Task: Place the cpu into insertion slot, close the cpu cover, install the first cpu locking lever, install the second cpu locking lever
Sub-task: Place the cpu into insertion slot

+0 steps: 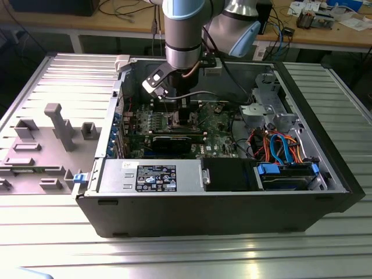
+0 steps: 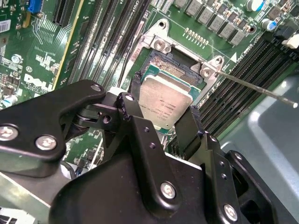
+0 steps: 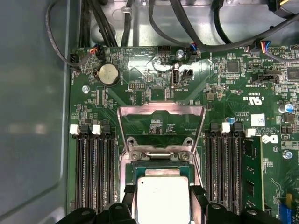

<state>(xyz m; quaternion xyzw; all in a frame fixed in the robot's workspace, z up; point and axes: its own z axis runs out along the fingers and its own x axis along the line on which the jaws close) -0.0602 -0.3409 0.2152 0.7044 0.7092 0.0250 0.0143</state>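
The cpu [image 2: 166,106], a small square chip with a silvery top, lies over the insertion slot [image 2: 164,59] on the green board. Whether it is seated or just above the slot, I cannot tell. My gripper [image 2: 164,98] is shut on the cpu, with one black finger [image 2: 135,86] against each of two opposite edges. In the first wrist view the cpu [image 3: 161,204] sits between the fingers [image 3: 196,192]. Behind it the cpu cover [image 3: 161,108] stands swung open. A thin locking lever [image 2: 257,88] sticks up free beside the slot. In the exterior view my gripper [image 1: 182,114] reaches down into the case.
Long black memory slots [image 3: 96,172] flank the insertion slot on both sides, and one holds a green memory stick [image 3: 252,172]. Black cables [image 3: 140,23] run along the case wall beyond the board. The open computer case [image 1: 325,157] encloses a long black card [image 1: 171,139] and blue and orange cables [image 1: 279,145].
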